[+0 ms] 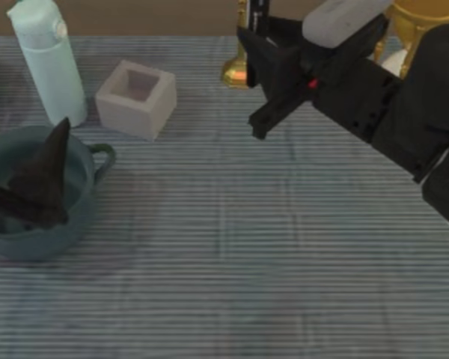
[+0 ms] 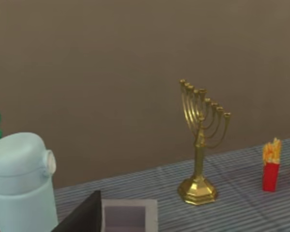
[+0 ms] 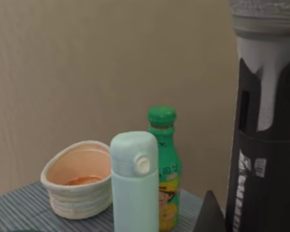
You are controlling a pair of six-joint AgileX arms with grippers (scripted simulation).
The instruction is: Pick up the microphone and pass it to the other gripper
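The microphone [image 3: 263, 121] fills one side of the right wrist view: silver mesh head, pale neck, black handle with white labels. It stands upright and is held off the table. In the top view only its black handle [image 1: 256, 15] shows at the far edge, next to the candlestick. My right gripper [image 1: 258, 71] is raised at the far right and shut on it; one wedge finger [image 3: 210, 215] sits against the handle and the other is hidden. My left gripper [image 1: 30, 187] hangs open and holds nothing over the teal bowl [image 1: 97, 161] at the left.
A pale teal flask [image 1: 49, 60] and a grey square box [image 1: 137, 97] stand at the far left. The brass candlestick [image 2: 200, 140] and a red carton [image 2: 271, 166] stand at the back. A green bottle [image 3: 164, 164] and a cream bowl [image 3: 77, 179] stand behind the flask.
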